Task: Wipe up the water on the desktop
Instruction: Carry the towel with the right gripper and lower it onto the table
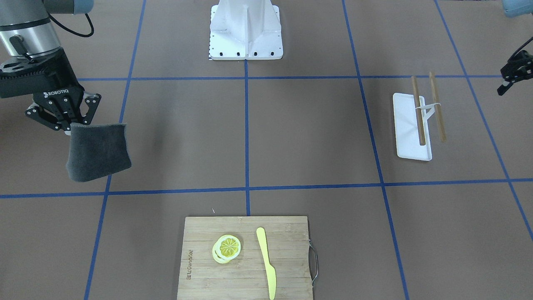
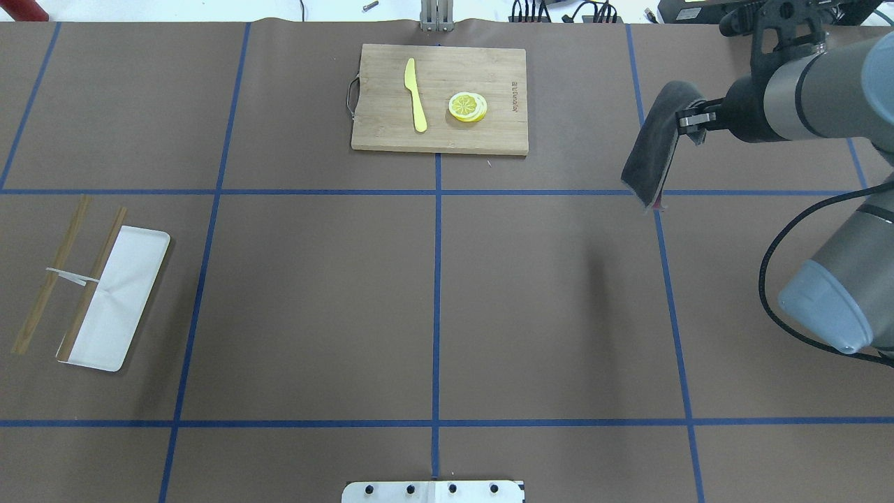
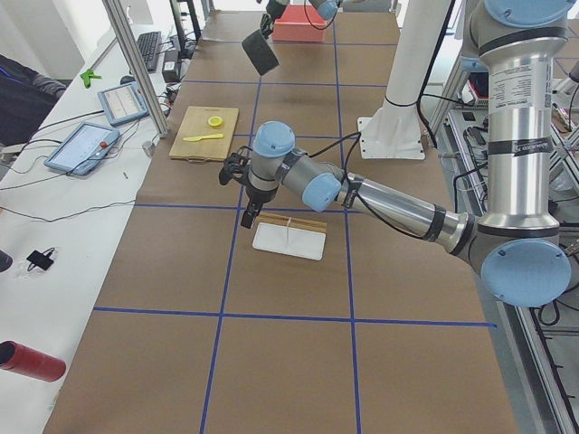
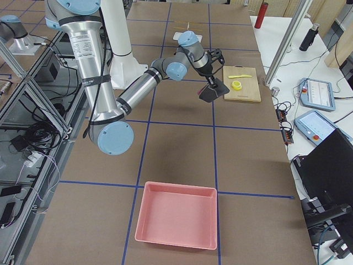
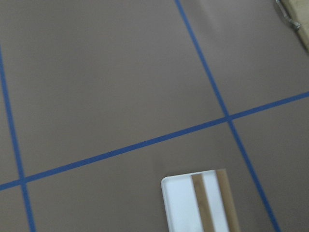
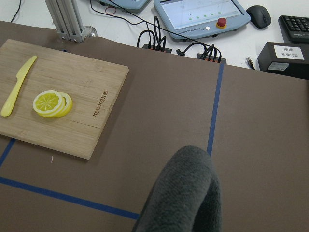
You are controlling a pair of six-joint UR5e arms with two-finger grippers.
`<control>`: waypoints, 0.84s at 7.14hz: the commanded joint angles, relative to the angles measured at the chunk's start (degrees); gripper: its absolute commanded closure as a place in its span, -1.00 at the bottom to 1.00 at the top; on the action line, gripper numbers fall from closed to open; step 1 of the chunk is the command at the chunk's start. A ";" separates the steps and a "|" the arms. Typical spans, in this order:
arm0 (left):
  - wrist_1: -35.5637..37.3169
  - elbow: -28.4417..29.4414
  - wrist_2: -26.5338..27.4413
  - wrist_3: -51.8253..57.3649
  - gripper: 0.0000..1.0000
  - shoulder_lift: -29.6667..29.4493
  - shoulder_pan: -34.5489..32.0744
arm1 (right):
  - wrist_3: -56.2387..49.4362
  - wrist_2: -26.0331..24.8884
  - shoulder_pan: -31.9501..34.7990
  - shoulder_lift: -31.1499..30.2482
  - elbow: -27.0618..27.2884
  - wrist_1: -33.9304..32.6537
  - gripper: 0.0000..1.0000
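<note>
Right hand (image 1: pixel 68 118): clenched on one edge of a dark grey cloth (image 1: pixel 98 152), which hangs loose and clear of the surface.
Left hand (image 1: pixel 514 73): released.
Tabletop (image 1: pixel 308 133): brown with a blue tape grid, spreading all round the cutting board (image 1: pixel 245 254); the cloth hangs out past the board's logo edge, on the robot's side.
Wet patch: none can be made out, so a wipe could likely miss it.
Grip risk: held by an edge only, the cloth may land folded or drag out of the grip.
Board risk: a sweep toward the board could nudge it, the lemon slices (image 1: pixel 227 248) or the yellow knife (image 1: pixel 266 262).
Rack risk: beyond the board's handle edge, a small rack holds two wooden bars up over its white base; the left hand nearby could knock it.
</note>
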 commanded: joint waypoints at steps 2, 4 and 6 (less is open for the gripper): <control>9.56 9.11 -0.16 9.58 -0.99 1.07 -7.06 | -1.59 7.18 4.62 -2.90 0.04 -0.13 1.00; 11.93 11.66 0.38 8.88 -0.99 1.43 -9.16 | -6.77 10.20 7.19 -9.55 0.39 0.13 1.00; 12.11 11.93 0.46 8.88 -0.99 1.34 -9.62 | -10.83 12.58 8.78 -19.47 -0.13 -0.04 1.00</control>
